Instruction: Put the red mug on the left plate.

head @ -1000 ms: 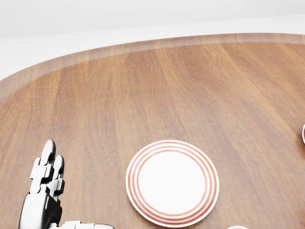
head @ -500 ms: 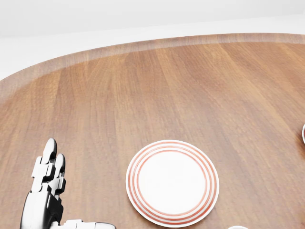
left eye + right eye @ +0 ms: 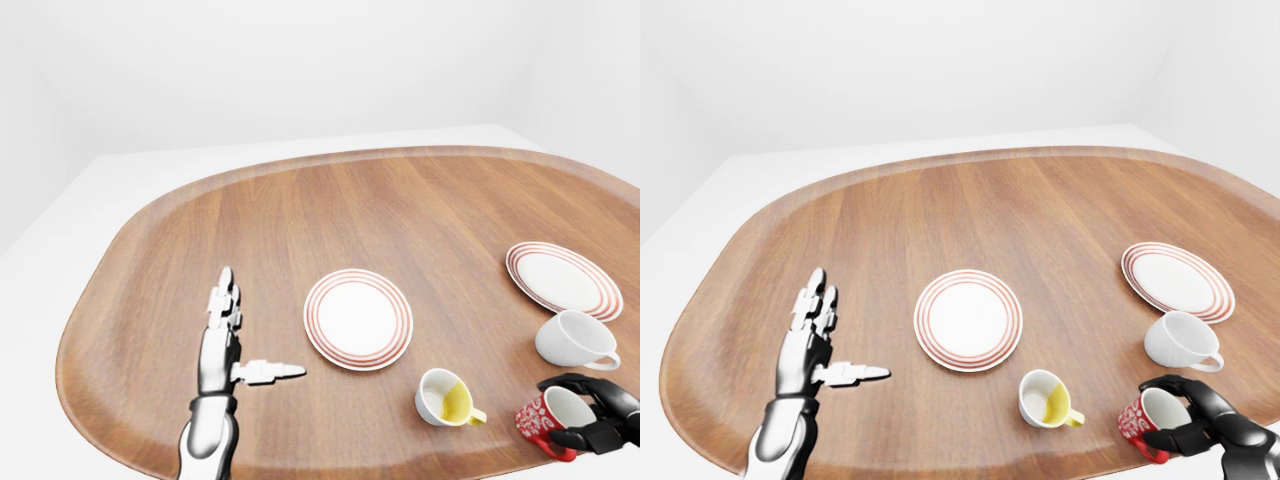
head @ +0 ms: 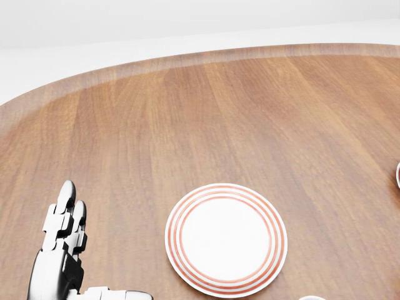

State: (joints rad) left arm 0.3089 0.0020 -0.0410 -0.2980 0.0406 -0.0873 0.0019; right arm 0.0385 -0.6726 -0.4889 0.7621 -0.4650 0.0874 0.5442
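The red mug (image 3: pixel 1144 425) with white spots stands at the lower right of the table. My dark right hand (image 3: pixel 1185 420) has its fingers closed round it from the right. The left plate (image 3: pixel 968 319), white with red rings, lies mid-table; it also shows in the head view (image 4: pixel 226 239). My silver left hand (image 3: pixel 825 345) is open and empty, flat above the table left of that plate, thumb pointing right. It shows in the head view (image 4: pixel 65 250) at the lower left.
A yellow-lined mug (image 3: pixel 1045 400) stands between the left plate and the red mug. A white mug (image 3: pixel 1181 343) lies right of it. A second ringed plate (image 3: pixel 1177 280) lies at the far right. The wooden table (image 3: pixel 970 220) has a rounded rim.
My left hand has risen very slightly in the head view. The plate and table have not moved.
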